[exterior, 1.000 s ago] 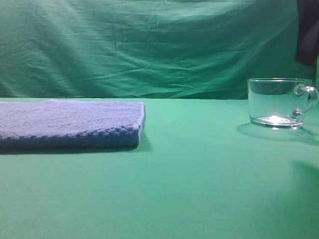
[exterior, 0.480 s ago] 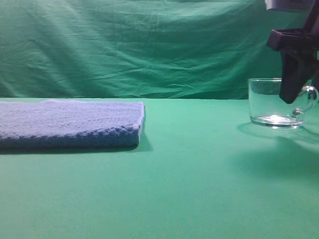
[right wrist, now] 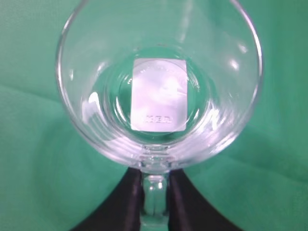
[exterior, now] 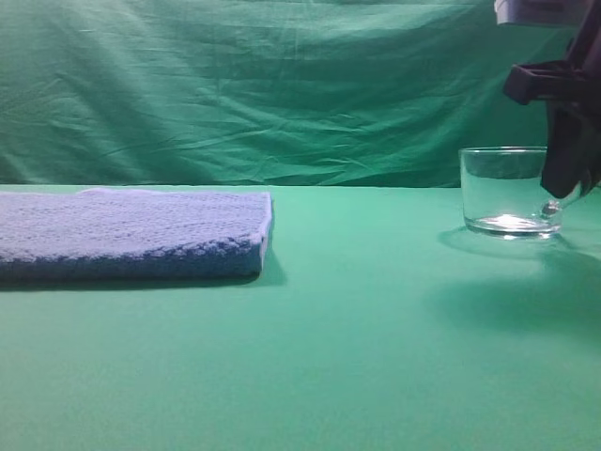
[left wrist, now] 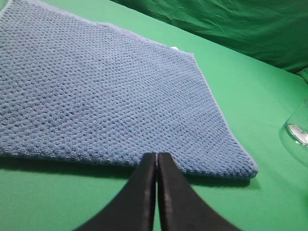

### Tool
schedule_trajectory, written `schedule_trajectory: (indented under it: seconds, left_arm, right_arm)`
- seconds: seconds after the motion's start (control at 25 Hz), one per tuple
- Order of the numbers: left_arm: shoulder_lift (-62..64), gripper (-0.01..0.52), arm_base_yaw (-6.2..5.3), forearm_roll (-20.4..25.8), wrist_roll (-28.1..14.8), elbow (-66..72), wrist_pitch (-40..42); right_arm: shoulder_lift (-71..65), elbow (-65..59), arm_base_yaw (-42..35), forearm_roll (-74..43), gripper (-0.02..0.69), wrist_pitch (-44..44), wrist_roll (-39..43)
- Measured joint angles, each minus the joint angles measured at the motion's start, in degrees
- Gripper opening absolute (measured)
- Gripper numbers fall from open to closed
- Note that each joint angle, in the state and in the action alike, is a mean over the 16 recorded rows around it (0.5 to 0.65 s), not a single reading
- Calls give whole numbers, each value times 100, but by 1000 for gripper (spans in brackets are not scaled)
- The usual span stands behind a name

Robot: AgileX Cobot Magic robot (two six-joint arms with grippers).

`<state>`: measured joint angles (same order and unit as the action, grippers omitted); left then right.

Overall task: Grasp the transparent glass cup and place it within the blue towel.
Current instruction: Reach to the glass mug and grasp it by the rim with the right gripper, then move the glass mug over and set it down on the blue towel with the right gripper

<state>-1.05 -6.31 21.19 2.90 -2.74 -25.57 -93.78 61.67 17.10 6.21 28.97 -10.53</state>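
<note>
The transparent glass cup (exterior: 502, 188) stands upright on the green table at the far right. The right wrist view looks down into the cup (right wrist: 159, 82). My right gripper (exterior: 566, 183) reaches down from above at the cup's right side. Its two dark fingers press on either side of the small loop handle (right wrist: 155, 192), so the right gripper (right wrist: 155, 178) is shut on it. The blue towel (exterior: 131, 230) lies flat at the left, well apart from the cup. My left gripper (left wrist: 157, 156) hovers shut and empty over the near edge of the towel (left wrist: 96, 96). The cup's edge (left wrist: 299, 130) shows at the right of that view.
A green cloth covers the table (exterior: 357, 338) and hangs as a backdrop (exterior: 282, 85) behind it. A stretch of bare green cloth lies between the towel and the cup.
My right gripper came down from the upper right to the cup's handle and closed on it. The cup shifted slightly to the left. The towel has not moved.
</note>
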Motion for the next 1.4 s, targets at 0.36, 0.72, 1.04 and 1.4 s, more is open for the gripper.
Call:
schedule_trajectory:
  seconds: [0.36, 0.72, 1.04, 1.4]
  left_arm:
    - [0, 0, 0, 0, 0, 0, 0]
    - [0, 0, 0, 0, 0, 0, 0]
    - [0, 0, 0, 0, 0, 0, 0]
    - [0, 0, 0, 0, 0, 0, 0]
  right_arm:
    - [-316, 1607, 1105, 131, 102, 324, -167]
    - [-1716, 3478, 2324, 162, 102, 769, -347]
    - [-3217, 4765, 2920, 164, 102, 1021, -625]
    - [-3946, 5293, 3144, 172, 200, 942, -794]
